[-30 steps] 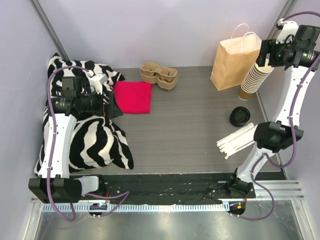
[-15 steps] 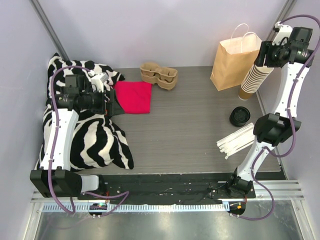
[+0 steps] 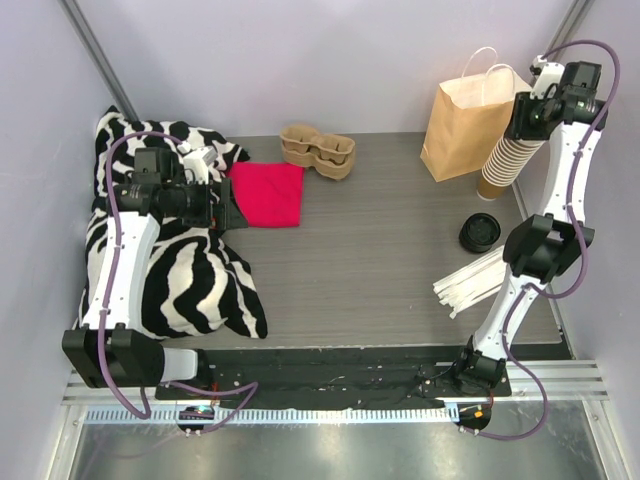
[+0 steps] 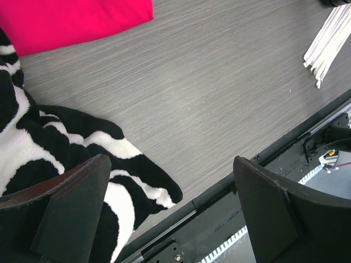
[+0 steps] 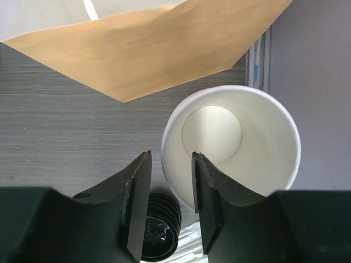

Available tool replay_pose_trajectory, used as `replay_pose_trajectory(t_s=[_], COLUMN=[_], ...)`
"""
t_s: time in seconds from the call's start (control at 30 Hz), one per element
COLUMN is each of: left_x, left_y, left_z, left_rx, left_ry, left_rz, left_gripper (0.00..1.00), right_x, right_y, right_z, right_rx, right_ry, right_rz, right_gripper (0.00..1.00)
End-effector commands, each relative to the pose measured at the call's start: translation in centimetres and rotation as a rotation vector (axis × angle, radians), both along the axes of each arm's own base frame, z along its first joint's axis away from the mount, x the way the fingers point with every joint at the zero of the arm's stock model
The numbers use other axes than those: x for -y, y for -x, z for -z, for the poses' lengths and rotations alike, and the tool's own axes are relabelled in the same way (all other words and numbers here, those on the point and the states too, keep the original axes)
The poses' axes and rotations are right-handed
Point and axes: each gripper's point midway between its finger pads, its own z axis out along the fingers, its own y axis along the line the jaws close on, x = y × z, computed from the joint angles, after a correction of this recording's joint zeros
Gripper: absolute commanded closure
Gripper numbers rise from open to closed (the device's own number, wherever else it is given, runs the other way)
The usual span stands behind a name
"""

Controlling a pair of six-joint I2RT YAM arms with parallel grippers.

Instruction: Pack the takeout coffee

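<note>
Evidently light and crushable, the top cup (image 5: pixel 241 142) at two o'clock had its rim between the right pincer's (image 5: pixel 171 164) half-closed jaws; grip uncertain.

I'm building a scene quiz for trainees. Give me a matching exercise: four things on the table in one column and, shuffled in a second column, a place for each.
Things:
1. paper bag
2. pink cloth
3. pulp carrier
4. black lids

Places:
A. lying flat beside the zebra blanket
B. standing upright at the far right
C. at the far edge, near the middle
D. on the right side, just beyond the white sticks

Pairs: 1-B, 2-A, 3-C, 4-D
</note>
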Motion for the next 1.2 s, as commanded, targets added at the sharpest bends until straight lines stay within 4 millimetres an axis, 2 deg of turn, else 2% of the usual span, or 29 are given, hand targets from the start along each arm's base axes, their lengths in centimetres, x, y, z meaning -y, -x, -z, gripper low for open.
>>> replay_pose_trajectory(t_s=[0.0,0.1,0.23,0.4,0.93,1.03,1.17], left_x=[0.1,0.0,0.1,0.0,0.2,0.2,0.2], left_y=[-0.6,-0.7,-0.9,-1.0,-1.2,-1.4,-1.4], left_z=[-0.9,-0.8,-0.8,-1.0,-1.1,-1.1,-1.0], left_rx=[0.036,0.032,0.029,0.032,0.023,0.022,0.020], left_ry=[-0.003,-0.004,-0.003,-0.006,0.005,0.004,0.002], left_rz=[0.003,0.001,0.000,0.002,0.010,0.011,0.014], left_gripper=[0.00,0.00,0.00,0.00,0.00,0.00,0.00], right_x=[0.1,0.0,0.2,0.4,1.1,1.2,1.3], right_y=[-1.0,-1.0,-1.0,-0.7,0.8,0.7,0.7], right_z=[-3.4,-3.6,-3.7,-4.1,-9.0,-9.5,-9.2], right_rx=[0.102,0.108,0.108,0.114,0.221,0.233,0.225], right_ry=[0.059,0.070,0.078,0.095,0.211,0.221,0.222], right_rz=[0.006,0.004,0.014,0.020,0.032,0.033,0.036], right_gripper=[0.58,0.66,0.84,0.99,0.99,0.99,0.99])
